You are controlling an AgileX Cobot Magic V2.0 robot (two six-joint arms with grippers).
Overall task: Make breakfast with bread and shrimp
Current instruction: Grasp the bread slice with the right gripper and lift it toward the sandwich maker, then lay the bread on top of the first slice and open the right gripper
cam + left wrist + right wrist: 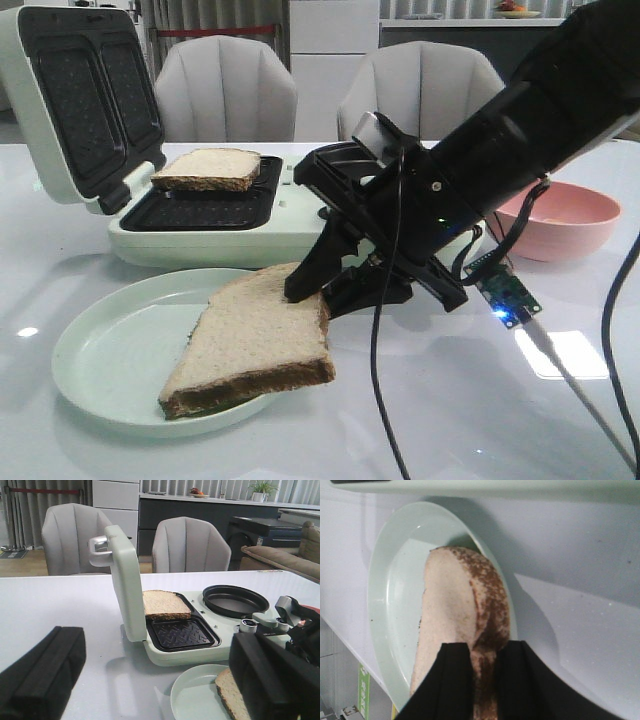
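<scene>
One bread slice (207, 168) lies in the far bay of the open pale green sandwich maker (200, 235); it also shows in the left wrist view (165, 604). My right gripper (308, 288) is shut on the edge of the second bread slice (255, 335), which is tilted over the pale green plate (105, 350). The right wrist view shows the fingers (455, 680) pinching its crust (487, 630). My left gripper (155, 685) is open and empty above the table, well back from the plate (195, 692). No shrimp is in view.
A pink bowl (562, 220) stands at the right, its contents hidden. A round black pan (235, 600) sits on the appliance's other side. The upright lid (75, 100) stands at the left. Two chairs (225, 90) are behind the table. Cables (385, 400) hang from my right arm.
</scene>
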